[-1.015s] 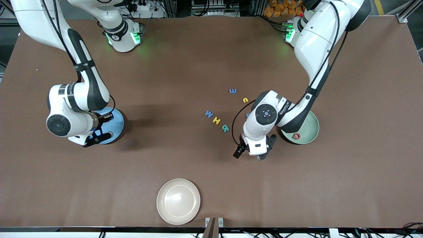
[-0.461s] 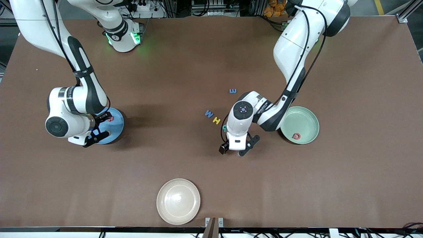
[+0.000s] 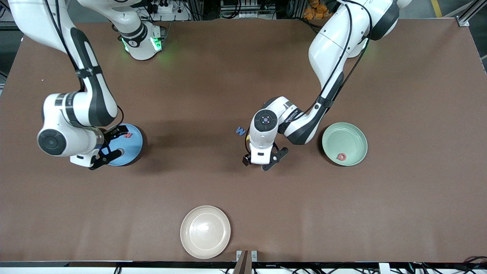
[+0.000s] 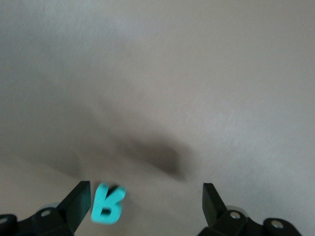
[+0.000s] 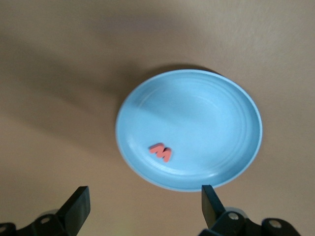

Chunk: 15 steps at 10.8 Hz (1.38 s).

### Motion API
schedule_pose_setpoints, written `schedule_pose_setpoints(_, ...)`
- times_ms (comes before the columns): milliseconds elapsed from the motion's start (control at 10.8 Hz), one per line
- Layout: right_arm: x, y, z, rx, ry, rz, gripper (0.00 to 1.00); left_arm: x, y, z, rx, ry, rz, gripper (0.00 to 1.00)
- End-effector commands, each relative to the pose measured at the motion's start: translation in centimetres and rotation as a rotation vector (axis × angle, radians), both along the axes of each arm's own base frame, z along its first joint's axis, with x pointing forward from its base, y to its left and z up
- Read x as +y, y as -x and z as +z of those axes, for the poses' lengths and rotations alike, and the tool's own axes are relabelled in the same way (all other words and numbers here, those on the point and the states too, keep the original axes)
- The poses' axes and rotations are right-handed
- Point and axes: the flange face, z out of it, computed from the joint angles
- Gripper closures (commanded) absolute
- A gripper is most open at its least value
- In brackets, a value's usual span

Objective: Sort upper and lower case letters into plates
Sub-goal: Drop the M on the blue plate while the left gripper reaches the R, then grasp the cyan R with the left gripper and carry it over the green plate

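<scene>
The left gripper [image 3: 262, 163] hangs low over the middle of the brown tabletop [image 3: 399, 198], with its fingers [image 4: 78, 199] spread wide and holding nothing. In the left wrist view the teal R [image 4: 108, 204] lies flat on the tabletop just beside one finger. The blue M [image 3: 240, 131] lies next to the left arm, toward the right arm's end.

The pale mint green plate [image 3: 352, 137] sits toward the left arm's end, and the red Q [image 3: 341, 156] rests in it near the rim closest to the front camera.

The right gripper [image 3: 108, 146] hovers over the sky blue plate [image 5: 216, 123], its fingers [image 5: 76, 204] spread apart and empty. The red w [image 5: 161, 151] lies in that plate.

The cream-white plate [image 3: 205, 232] sits near the front camera, well apart from both.
</scene>
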Motion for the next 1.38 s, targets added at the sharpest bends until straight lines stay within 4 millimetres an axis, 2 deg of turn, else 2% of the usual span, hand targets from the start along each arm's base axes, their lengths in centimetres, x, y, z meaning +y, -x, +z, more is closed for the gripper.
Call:
schedule_pose_setpoints(0,1.4,-0.3,5.1,-0.042,-0.003,-0.059,0.00,0.7,1.0,0.1,0.102,-0.024,-0.056,0.00)
schedule_pose_setpoints(277,3.7,0.7,9.9,-0.099,0.000,-0.092,0.00,0.4,1.9,-0.7,0.135,-0.032,-0.068,0.00)
schedule_pose_setpoints(461,4.2,1.4,13.7,-0.158,-0.001,-0.133,0.00,0.6,1.9,-1.4,0.138,-0.041,-0.078,0.00)
schedule_pose_setpoints(738,2.7,3.0,20.5,-0.263,-0.023,-0.175,0.00,0.9,1.9,-2.0,0.140,-0.052,-0.080,0.00)
schedule_pose_setpoints(831,1.2,3.5,21.9,-0.284,-0.021,-0.221,0.00,0.9,1.9,-2.2,0.142,-0.052,-0.080,0.12)
schedule_pose_setpoints(1015,0.8,4.9,23.7,-0.282,-0.023,-0.229,0.00,1.0,2.0,-2.9,0.145,-0.053,-0.079,0.13)
schedule_pose_setpoints(1107,0.5,5.1,23.5,-0.279,-0.023,-0.234,0.00,1.0,2.0,-3.1,0.146,-0.053,-0.080,0.23)
schedule_pose_setpoints(1200,0.8,4.9,23.4,-0.284,-0.024,-0.231,0.00,1.0,2.0,-3.1,0.147,-0.053,-0.077,0.40)
schedule_pose_setpoints(1292,1.0,4.9,23.3,-0.282,-0.021,-0.240,0.00,1.0,1.9,-2.9,0.145,-0.051,-0.077,0.44)
